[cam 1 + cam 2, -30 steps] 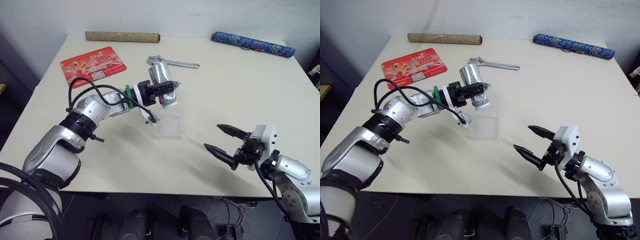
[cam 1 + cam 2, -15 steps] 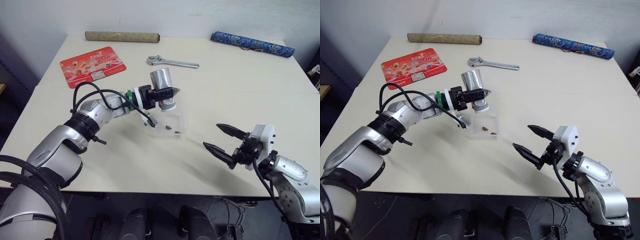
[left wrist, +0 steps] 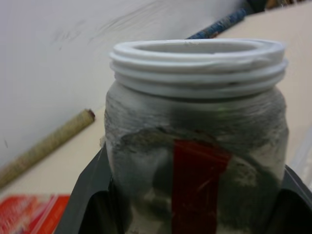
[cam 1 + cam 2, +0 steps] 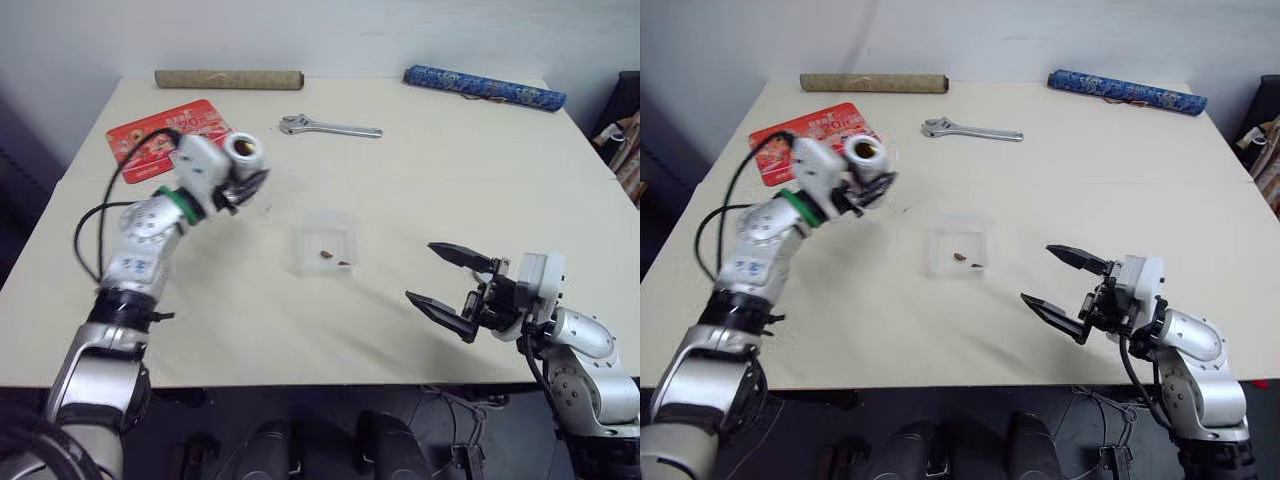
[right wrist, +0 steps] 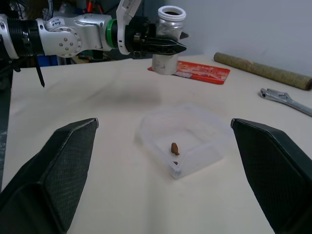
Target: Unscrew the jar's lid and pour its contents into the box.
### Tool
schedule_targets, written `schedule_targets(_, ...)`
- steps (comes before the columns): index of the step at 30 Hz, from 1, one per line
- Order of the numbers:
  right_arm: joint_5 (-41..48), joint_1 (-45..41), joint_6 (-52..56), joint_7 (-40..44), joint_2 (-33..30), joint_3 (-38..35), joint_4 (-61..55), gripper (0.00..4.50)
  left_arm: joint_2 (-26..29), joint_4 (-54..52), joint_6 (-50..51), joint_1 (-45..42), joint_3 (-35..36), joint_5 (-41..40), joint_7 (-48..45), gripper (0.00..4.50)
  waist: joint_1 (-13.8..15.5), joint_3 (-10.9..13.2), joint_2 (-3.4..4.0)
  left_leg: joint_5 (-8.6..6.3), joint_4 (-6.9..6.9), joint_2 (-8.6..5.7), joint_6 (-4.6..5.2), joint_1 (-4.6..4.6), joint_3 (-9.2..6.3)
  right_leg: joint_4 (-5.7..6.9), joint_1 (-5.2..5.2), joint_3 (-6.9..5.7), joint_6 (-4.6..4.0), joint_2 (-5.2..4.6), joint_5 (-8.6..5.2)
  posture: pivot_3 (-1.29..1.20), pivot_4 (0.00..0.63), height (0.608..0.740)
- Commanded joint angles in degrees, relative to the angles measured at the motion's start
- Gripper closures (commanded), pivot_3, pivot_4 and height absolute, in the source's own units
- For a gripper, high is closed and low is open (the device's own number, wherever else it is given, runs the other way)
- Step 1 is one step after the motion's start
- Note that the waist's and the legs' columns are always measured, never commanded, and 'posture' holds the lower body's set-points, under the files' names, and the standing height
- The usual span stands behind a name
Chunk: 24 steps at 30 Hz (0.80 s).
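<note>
Cream tabletop (image 4: 420,190) carries the whole work area, set against a plain pale wall. Left gripper (image 4: 865,190) is clamped on the jar (image 4: 866,158), which it holds upright and off the table, above the near edge of the red mat (image 4: 800,140); the jar's mouth is uncovered, and the left wrist view shows bare white threads at the neck with a red stripe on the label below. Right gripper (image 4: 452,285) hangs near the table's front edge with its two black fingers spread wide and nothing between them. Between the two arms, but well apart from each, the box (image 4: 325,240) sits flat on the table with two small brown bits (image 4: 333,258) lying on its floor (the right wrist view shows them most plainly, near one corner). Farther back lie a wrench (image 4: 330,127), a tan roll (image 4: 228,78) and a blue patterned roll (image 4: 484,87) along the far edge. Judged from this layout, unscrewing and pouring appear complete: contents rest in the box and the jar stands mouth-up, clear of it. Whether anything remains inside the jar cannot be told. The remaining step is probably to set the jar down; this calls for lowering it upright onto bare table beside the mat, then opening the left fingers.
</note>
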Motion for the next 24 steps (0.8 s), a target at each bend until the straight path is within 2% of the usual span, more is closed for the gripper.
schedule_targets(1,2.50,-0.62,-3.57,3.66,1.51,0.28,-0.89,0.03,1.64,-5.88,7.12,8.44,11.21,-6.38,1.65,2.15,-0.15,0.00,0.00,0.00,-0.01,0.00,0.00,0.05,0.01,0.02,0.04,0.03,0.00,0.00,0.00,0.00,0.150,0.740)
schedule_targets(4,1.51,-1.06,-6.29,5.24,3.15,1.84,-1.17,0.03,1.04,-8.94,7.46,18.67,19.47,-7.97,3.03,2.15,-0.15,-0.02,-0.03,-0.01,-0.01,0.00,-0.02,0.08,-0.01,0.05,0.04,0.07,0.00,-0.02,0.00,0.00,0.150,0.740)
schedule_targets(6,1.13,-1.37,-7.30,5.98,3.45,2.56,-1.08,0.03,0.16,-10.21,6.94,22.57,22.57,-8.01,3.39,2.15,0.11,-0.02,-0.05,-0.03,-0.02,0.00,-0.05,0.08,-0.02,0.05,0.03,0.10,-0.01,-0.04,0.00,0.00,0.150,0.740)
schedule_targets(10,0.87,-1.93,-7.41,6.60,3.07,3.36,-0.48,0.03,-1.93,-8.83,3.77,26.64,25.82,-5.93,3.73,2.15,1.49,-0.11,-0.21,-0.07,-0.01,-0.08,-0.08,0.06,-0.17,0.04,0.04,0.10,-0.03,-0.16,0.01,0.00,0.150,0.740)
schedule_targets(14,0.35,-2.44,-6.66,5.93,2.42,3.66,-0.59,0.03,-3.61,-6.55,0.78,27.55,25.68,-2.33,4.35,2.15,1.94,-0.13,-0.24,-0.32,-0.02,-0.11,-0.43,0.06,-0.18,0.04,0.03,0.21,-0.04,-0.23,0.01,0.00,0.150,0.740)
schedule_targets(20,0.28,-2.93,-4.37,3.59,1.02,3.42,-2.46,0.00,-7.04,-7.09,-0.48,29.37,27.54,-2.54,4.70,0.12,1.52,-0.15,-0.26,-0.28,-0.13,-0.07,-0.38,0.07,-0.09,0.03,-0.04,0.08,-0.05,-0.14,0.01,0.00,0.150,0.740)
schedule_targets(24,0.56,-2.47,-2.47,1.78,-0.66,2.12,-3.66,0.00,-7.24,-8.79,-0.36,32.17,28.55,-2.34,4.54,0.02,0.94,-0.15,-0.27,-0.21,-0.14,0.00,-0.25,0.07,-0.08,0.01,-0.05,0.07,-0.08,-0.13,-0.01,0.00,0.150,0.740)
